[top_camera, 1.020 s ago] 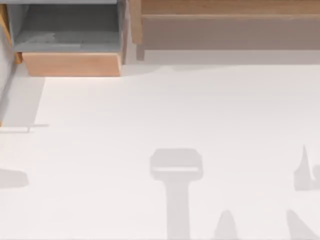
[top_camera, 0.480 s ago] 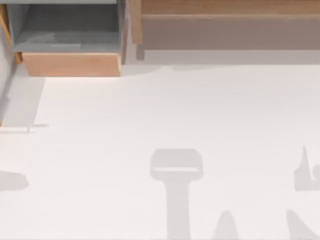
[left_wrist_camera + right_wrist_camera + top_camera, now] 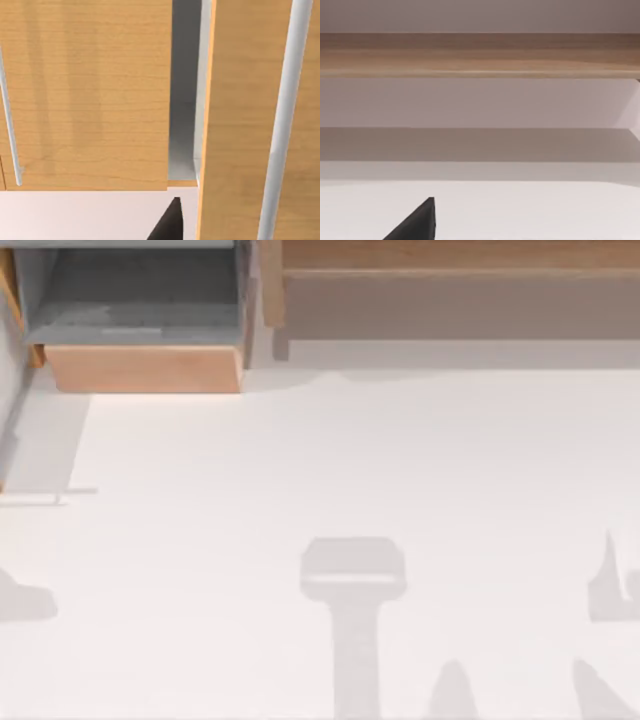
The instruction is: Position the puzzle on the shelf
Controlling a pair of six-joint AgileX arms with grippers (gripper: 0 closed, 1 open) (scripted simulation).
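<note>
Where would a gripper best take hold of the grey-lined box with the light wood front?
Probably the light wood front, pinched across its top edge from above: it is a thin straight panel with the open grey recess behind it.

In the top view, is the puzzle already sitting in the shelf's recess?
No: the shelf at the table's far edge shows a bare grey-brown recess, with no cube in it.

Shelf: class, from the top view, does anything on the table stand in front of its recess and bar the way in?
Nothing visible does. The table in front of the shelf carries only shadows. The grey-lined box sits to the shelf's left, not before its recess.
</note>
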